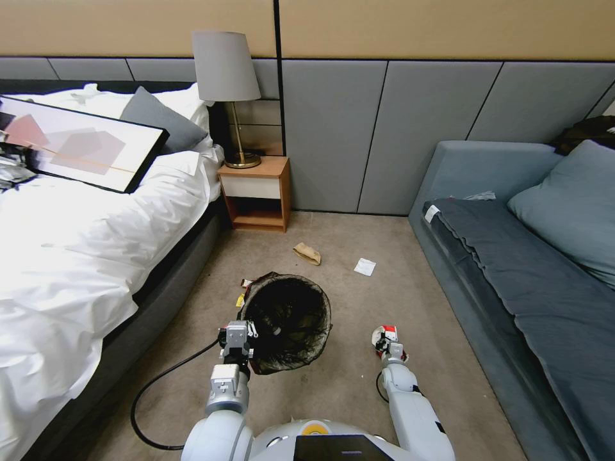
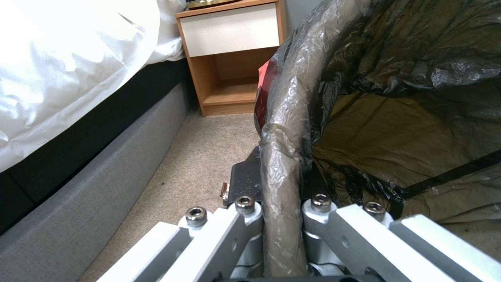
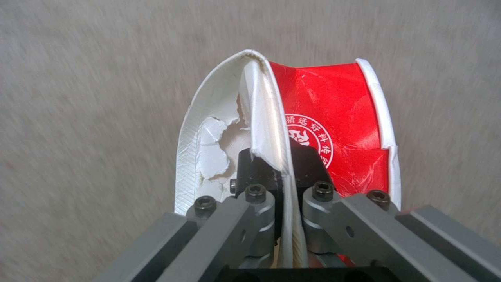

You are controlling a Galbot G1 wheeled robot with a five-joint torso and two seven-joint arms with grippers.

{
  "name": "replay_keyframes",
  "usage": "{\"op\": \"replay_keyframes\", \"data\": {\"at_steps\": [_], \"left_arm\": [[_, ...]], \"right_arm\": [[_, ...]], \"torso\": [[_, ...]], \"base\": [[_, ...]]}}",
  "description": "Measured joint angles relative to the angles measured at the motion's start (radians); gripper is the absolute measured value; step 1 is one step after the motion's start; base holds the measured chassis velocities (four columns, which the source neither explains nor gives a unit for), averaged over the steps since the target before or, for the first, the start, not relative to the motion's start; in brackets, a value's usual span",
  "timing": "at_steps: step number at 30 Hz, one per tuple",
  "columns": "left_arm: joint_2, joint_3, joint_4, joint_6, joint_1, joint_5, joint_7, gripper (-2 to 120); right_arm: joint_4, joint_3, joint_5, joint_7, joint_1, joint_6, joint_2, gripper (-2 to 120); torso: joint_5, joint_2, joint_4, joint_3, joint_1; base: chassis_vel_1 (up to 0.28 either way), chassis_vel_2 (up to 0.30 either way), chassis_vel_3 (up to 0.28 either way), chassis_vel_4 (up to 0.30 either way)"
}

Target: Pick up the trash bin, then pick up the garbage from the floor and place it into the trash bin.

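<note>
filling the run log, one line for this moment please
left tool: shut on trash bin rim | right tool: shut on red-and-white paper cup | brown paper bag, white slip: on floor

Readable text: one item. Red-and-white paper cup [image 3: 334,117], right wrist view: white Chinese characters printed in an arc on the red face, reading 精选好料传 as far as visible; the arc runs on behind the right gripper [image 3: 284,172], whose fingers are clamped on the cup's torn white edge. Below the arc, part of a round white emblem, not legible. Nothing else readable.
</note>
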Motion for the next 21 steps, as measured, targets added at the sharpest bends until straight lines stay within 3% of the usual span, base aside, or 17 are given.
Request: {"op": "replay_keyframes", "data": {"at_steps": [11, 14, 15, 21], "left_arm": [[0.004, 0.003, 0.005, -0.001, 0.0, 0.002, -0.002, 1], [0.006, 0.005, 0.005, -0.001, 0.0, 0.002, -0.002, 1], [0.006, 0.005, 0.005, -0.001, 0.0, 0.002, -0.002, 1], [0.006, 0.012, 0.014, -0.001, 0.0, 0.003, -0.002, 1]], "right_arm": [[0.347, -0.056, 0.035, 0.007, -0.101, 0.008, -0.004, 0], [0.545, -0.084, 0.059, -0.005, -0.143, 0.023, -0.012, 0], [0.545, -0.084, 0.059, -0.005, -0.143, 0.023, -0.012, 0], [0.832, -0.141, 0.114, -0.079, -0.228, 0.087, -0.053, 0]], "torso": [[0.0, 0.0, -0.0001, 0.0, 0.0], [0.0, 0.0, 0.0001, 0.0, 0.0], [0.0, 0.0, 0.0001, 0.0, 0.0], [0.0001, 0.0, -0.0004, 0.0, 0.0]], "base": [[0.0, 0.0, 0.0, 0.0], [0.0, 0.0, 0.0, 0.0], [0.0, 0.0, 0.0, 0.0], [0.0, 0.0, 0.0, 0.0]]}}
